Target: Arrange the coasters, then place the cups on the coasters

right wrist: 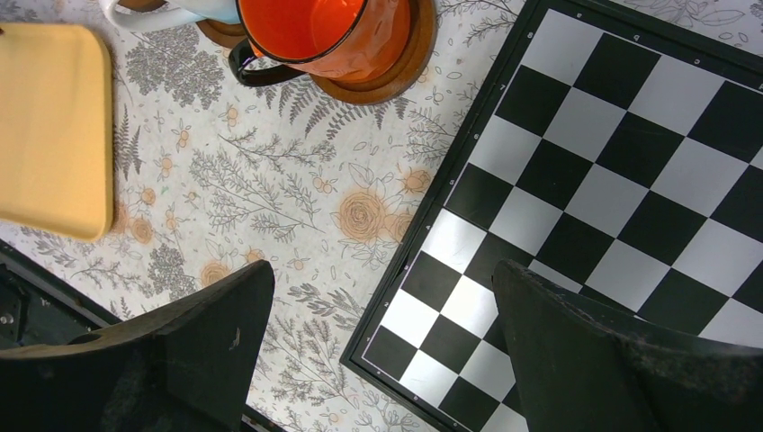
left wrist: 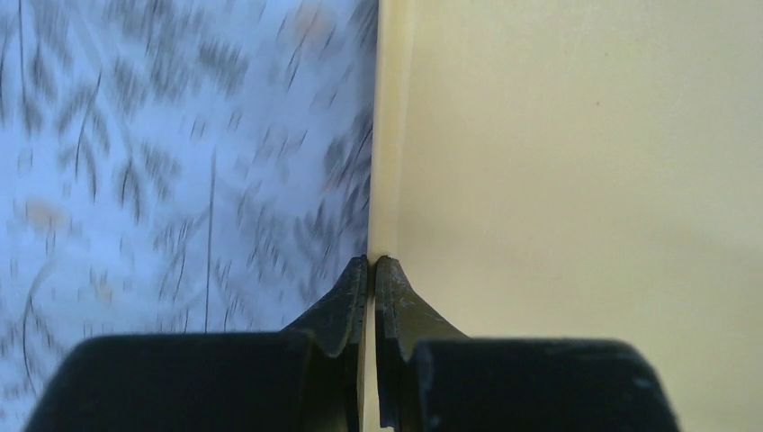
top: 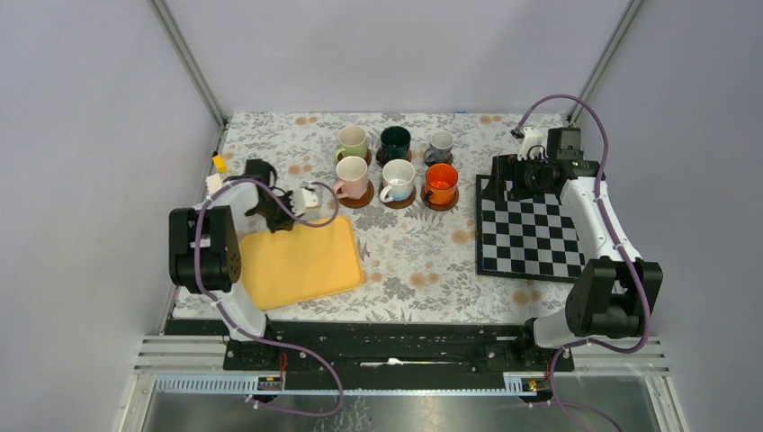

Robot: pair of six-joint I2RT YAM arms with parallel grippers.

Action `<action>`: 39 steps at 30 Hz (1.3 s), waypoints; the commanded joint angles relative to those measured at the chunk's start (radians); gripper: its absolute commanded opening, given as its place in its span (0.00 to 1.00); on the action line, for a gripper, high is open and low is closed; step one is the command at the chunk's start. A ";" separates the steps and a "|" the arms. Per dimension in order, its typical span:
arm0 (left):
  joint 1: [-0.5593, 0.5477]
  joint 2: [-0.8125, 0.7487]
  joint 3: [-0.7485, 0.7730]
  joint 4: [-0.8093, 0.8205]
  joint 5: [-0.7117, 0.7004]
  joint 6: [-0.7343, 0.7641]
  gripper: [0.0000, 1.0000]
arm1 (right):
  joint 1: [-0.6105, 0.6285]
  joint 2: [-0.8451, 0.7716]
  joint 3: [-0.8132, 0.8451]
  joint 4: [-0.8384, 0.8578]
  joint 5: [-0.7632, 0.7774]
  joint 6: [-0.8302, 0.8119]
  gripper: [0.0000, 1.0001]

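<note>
Beyond the yellow tray [top: 301, 261], cups [top: 397, 180] sit on coasters [top: 440, 204] — likely still moving the tray, hence left gripper [left wrist: 371, 270] pinched shut at its rim, right gripper [right wrist: 382, 270] wide, empty.

You see brown coasters [right wrist: 396, 76], a pale green cup [top: 352, 141], dark green cup [top: 394, 141], grey cup [top: 440, 144], pink cup [top: 351, 176], white cup [top: 397, 178], orange cup [top: 441, 182], yellow tray [top: 297, 261], black-and-white chequered chessboard [top: 526, 236], and grey-and-orange floral counter [top: 414, 261].

Six cups [top: 352, 177], six coasters [top: 440, 204] beneath them — one yellow tray [top: 301, 261], one chessboard [top: 526, 229], two robot arms [top: 207, 252]
</note>
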 commanded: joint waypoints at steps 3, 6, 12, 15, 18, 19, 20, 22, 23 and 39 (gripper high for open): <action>-0.219 -0.059 -0.014 0.031 0.031 -0.138 0.00 | -0.001 -0.037 0.018 -0.010 0.027 -0.020 0.98; -0.311 -0.037 0.012 0.058 0.009 -0.254 0.00 | -0.001 -0.037 0.018 -0.011 0.027 -0.021 0.98; -0.443 0.020 0.069 0.084 0.009 -0.413 0.00 | -0.001 -0.051 0.008 -0.011 0.038 -0.028 0.98; -0.496 0.036 0.081 0.120 0.011 -0.442 0.00 | -0.001 -0.055 0.004 -0.011 0.040 -0.031 0.98; -0.550 0.067 0.112 0.153 0.006 -0.456 0.00 | -0.001 -0.055 0.004 -0.011 0.041 -0.031 0.98; -0.566 0.082 0.133 0.154 0.005 -0.459 0.00 | -0.001 -0.055 0.005 -0.011 0.039 -0.030 0.98; -0.581 0.101 0.156 0.155 0.002 -0.462 0.00 | -0.001 -0.055 0.006 -0.012 0.036 -0.029 0.98; -0.609 0.136 0.200 0.155 -0.012 -0.458 0.00 | -0.001 -0.054 0.008 -0.012 0.034 -0.029 0.98; -0.621 0.156 0.220 0.155 -0.020 -0.458 0.00 | -0.001 -0.055 0.009 -0.012 0.035 -0.030 0.98; -0.705 0.282 0.413 0.136 -0.044 -0.478 0.08 | -0.003 -0.070 -0.018 -0.006 0.056 -0.044 0.98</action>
